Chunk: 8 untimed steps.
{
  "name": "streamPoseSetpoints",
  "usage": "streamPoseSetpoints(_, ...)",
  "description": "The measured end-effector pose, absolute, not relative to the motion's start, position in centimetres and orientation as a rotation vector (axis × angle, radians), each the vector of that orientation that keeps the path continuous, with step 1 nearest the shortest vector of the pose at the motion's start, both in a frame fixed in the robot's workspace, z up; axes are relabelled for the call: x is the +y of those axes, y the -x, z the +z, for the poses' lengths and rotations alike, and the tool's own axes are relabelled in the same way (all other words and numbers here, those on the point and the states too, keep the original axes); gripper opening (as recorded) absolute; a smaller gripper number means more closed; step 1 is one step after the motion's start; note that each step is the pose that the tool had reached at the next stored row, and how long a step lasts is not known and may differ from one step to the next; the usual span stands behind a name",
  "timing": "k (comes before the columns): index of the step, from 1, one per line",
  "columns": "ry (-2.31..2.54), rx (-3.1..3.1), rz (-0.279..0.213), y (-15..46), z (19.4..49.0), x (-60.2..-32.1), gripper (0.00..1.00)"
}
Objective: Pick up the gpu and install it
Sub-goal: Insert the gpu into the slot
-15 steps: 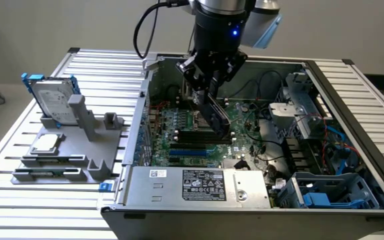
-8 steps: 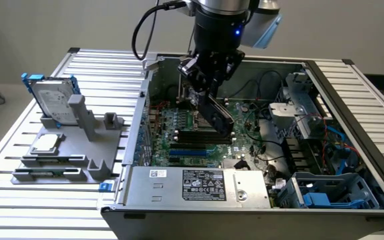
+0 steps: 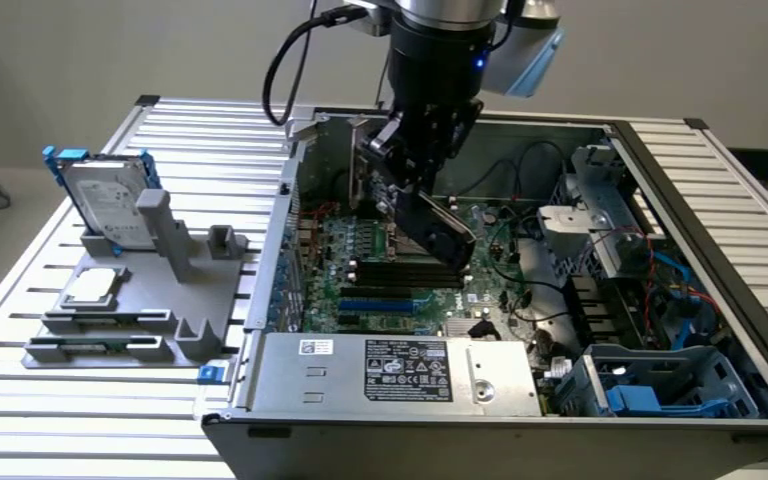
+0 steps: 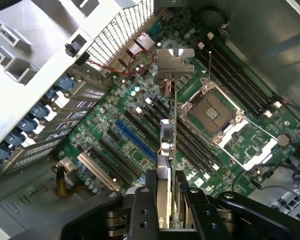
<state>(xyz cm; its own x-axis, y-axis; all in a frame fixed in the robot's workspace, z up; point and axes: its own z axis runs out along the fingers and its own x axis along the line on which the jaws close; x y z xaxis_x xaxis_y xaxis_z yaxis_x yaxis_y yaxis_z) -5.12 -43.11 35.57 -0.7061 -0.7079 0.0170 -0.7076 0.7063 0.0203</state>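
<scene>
My gripper (image 3: 415, 165) hangs inside the open computer case (image 3: 704, 190), shut on the gpu (image 3: 440, 232). The card tilts down toward the exterior view's right, its black cover facing sideways, just above the green motherboard (image 3: 357, 250). In the wrist view the gpu (image 4: 173, 127) is seen edge-on, running away from my gripper (image 4: 166, 202), with its silver end bracket (image 4: 174, 64) at the far end. The card hovers over the dark memory slots, beside the long blue slot (image 4: 135, 141). Whether it touches a slot cannot be told.
An open processor socket (image 4: 212, 112) lies beside the card. The power supply (image 3: 398, 375) fills the case's front, with drive cages and cables at the exterior view's right. At its left, a grey fixture (image 3: 177, 255) holds a blue-framed hard drive (image 3: 101, 200) and a silver processor chip (image 3: 95, 287).
</scene>
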Motion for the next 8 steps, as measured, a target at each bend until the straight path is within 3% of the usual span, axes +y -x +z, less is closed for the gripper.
streamPoseSetpoints(8,-1.401,-2.785,-0.016,5.12,35.54,-43.11,0.26)
